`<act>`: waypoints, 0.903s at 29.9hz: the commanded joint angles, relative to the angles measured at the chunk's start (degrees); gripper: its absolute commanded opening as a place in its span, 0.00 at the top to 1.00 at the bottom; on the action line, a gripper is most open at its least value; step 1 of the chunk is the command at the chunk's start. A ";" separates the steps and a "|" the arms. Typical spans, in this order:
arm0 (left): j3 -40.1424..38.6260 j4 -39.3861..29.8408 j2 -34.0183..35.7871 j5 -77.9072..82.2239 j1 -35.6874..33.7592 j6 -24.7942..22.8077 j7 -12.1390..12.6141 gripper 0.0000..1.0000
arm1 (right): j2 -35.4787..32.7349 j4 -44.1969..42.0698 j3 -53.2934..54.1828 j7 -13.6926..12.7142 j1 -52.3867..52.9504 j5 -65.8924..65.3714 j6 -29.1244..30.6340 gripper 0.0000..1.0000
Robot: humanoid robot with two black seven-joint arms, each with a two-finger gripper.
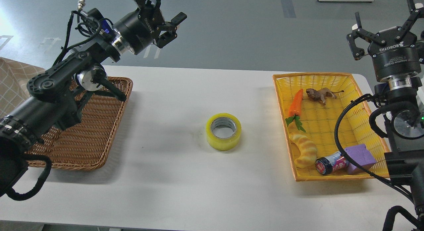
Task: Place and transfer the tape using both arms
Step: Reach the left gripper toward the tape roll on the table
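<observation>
Here tape flat on table, core hole facing up.

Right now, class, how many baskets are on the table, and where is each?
2. The brown wicker basket sits at the table's left side, partly behind the left arm. The yellow basket sits at the right side, holding toys. The tape lies between them.

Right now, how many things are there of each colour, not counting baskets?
Yellow: 2, tape, croissant toy
Orange: 1, carrot
Brown: 1, lion
Purple: 1, block
Red and black: 1, small bottle
Total: 6
</observation>
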 commanded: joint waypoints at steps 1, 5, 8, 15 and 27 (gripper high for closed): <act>0.07 -1.14 -0.06 8.38 -0.43 0.02 0.06 0.02 | 0.50 -0.64 0.00 0.00 -0.03 0.04 -0.01 0.00; 0.07 -3.59 -0.24 17.52 -0.43 0.02 0.15 0.02 | 0.50 -1.08 0.00 0.00 -0.38 -0.05 -0.01 0.00; 0.07 -5.36 -0.41 24.03 -0.51 0.02 0.15 0.02 | 0.50 -1.17 0.00 0.00 -0.56 0.04 -0.01 0.00; 0.07 -9.76 -0.15 39.78 -0.51 4.29 0.15 0.02 | 1.20 -1.43 0.00 0.00 -0.74 0.04 -0.01 0.00; 12.63 -12.83 2.22 44.00 -4.55 3.85 0.33 0.02 | 1.20 -1.52 -0.18 0.00 -2.76 -0.05 -0.01 0.00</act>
